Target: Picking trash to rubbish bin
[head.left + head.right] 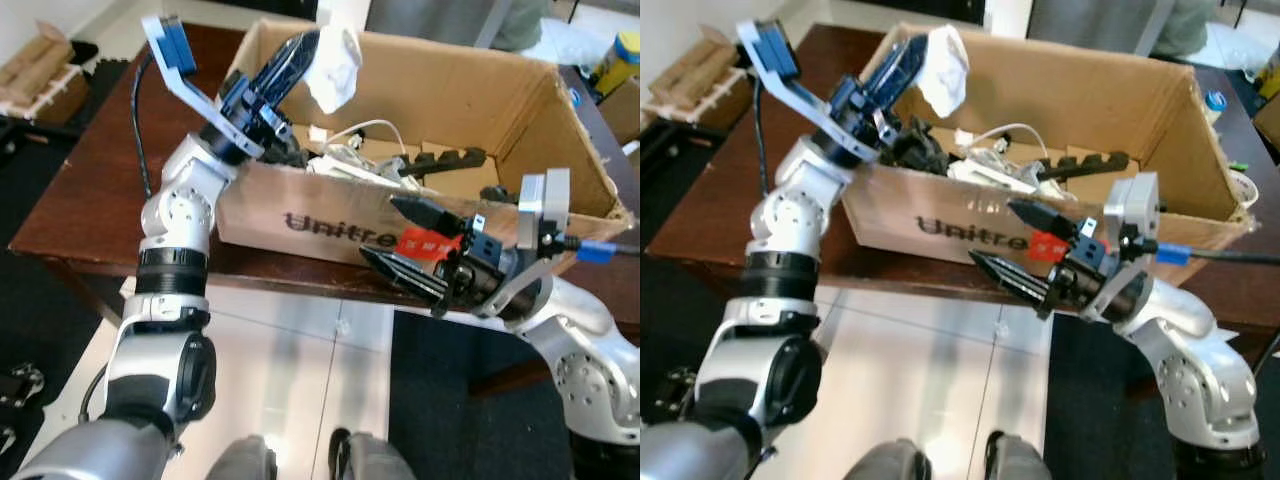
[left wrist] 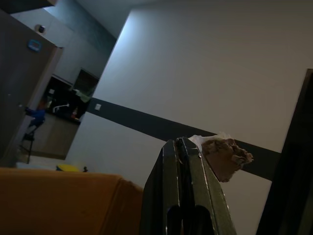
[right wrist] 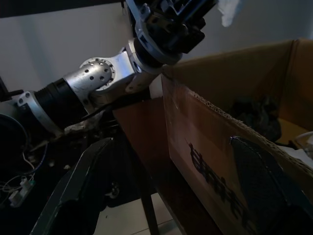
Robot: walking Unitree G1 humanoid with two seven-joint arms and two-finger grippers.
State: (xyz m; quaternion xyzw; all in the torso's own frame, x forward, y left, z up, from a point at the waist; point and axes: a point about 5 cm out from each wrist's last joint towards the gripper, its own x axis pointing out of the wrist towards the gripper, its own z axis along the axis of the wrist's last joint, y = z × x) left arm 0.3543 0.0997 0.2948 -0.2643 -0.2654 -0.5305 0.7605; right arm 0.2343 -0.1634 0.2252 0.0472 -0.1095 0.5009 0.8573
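A crumpled white tissue [image 1: 335, 65] hangs over the back left of the open cardboard box [image 1: 330, 218], which is printed "Unitree". My left gripper [image 1: 308, 48] is raised above the box's left end and shut on the tissue [image 2: 226, 157], pinched at the fingertips [image 2: 182, 149]. My right gripper [image 1: 380, 228] is open with nothing in it, in front of the box's front wall, level with the table edge. In the right wrist view, the box wall [image 3: 210, 147] shows between the spread fingers [image 3: 73, 196].
The box stands on a dark wooden table [image 1: 90, 190] and holds white cables [image 1: 360, 140] and black parts [image 1: 450, 160]. A yellow bottle [image 1: 625, 55] stands at the far right. White floor tiles [image 1: 300, 380] lie below the table edge, with cardboard pieces [image 1: 40, 70] far left.
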